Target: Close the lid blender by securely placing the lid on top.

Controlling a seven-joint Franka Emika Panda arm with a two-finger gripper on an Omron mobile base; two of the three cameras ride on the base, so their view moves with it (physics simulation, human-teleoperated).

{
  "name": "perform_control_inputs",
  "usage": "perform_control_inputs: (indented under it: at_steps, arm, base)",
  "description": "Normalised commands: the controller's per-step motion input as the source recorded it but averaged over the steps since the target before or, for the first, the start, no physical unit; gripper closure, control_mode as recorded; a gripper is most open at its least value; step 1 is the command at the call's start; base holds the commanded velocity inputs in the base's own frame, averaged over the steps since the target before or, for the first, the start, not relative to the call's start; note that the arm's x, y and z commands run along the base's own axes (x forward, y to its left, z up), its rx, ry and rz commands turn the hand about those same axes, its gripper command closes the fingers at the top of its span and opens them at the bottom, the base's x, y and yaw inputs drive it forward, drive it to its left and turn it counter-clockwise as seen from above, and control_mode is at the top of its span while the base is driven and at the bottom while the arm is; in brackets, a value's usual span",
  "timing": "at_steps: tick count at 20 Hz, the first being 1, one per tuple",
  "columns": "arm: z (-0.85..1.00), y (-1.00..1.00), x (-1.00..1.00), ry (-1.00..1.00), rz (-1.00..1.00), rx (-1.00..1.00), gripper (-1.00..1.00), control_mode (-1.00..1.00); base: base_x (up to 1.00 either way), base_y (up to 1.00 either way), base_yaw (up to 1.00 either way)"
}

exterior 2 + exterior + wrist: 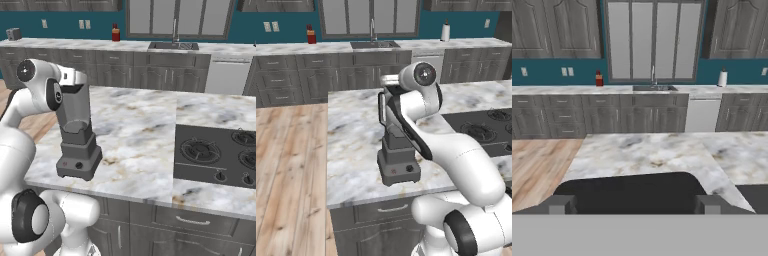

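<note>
while the blender (76,137) is standing near the front edge of the marble surface (145,135), the jaws are hovering at its jar mouth, gripping the lid (629,192) (seemingly, edges only partly visible); seating it appears left.

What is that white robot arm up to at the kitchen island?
It is working on closing a blender that stands near the front edge of the marble island counter, left of the cooktop. The arm is bent over the jar, with its hand right above the jar's mouth. In the hand view, the gripper has a fingertip on each side of a black slab, which looks like the lid. Whether the lid is seated on the jar can't be told.
</note>
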Motion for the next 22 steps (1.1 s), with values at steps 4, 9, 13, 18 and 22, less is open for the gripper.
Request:
perform_control_inputs:
  at_steps: [4,9,13,18,22]
  arm:
    - [0.0,0.0,0.23,-0.07,0.0,0.0,1.0,-1.0]
    - [-0.04,0.0,0.18,-0.07,0.0,0.0,1.0,-1.0]
    - [-0.21,0.0,-0.03,-0.01,0.0,0.01,1.0,-1.0]
    - [-0.06,0.0,-0.25,0.02,0.0,0.01,1.0,-1.0]
    - [0.0,0.0,-0.02,0.18,0.0,0.02,1.0,-1.0]
  base:
    - [0.0,0.0,0.0]
    - [0.0,0.0,0.0]
    - [0.0,0.0,0.0]
    - [0.0,0.0,0.0]
    - [0.0,0.0,0.0]
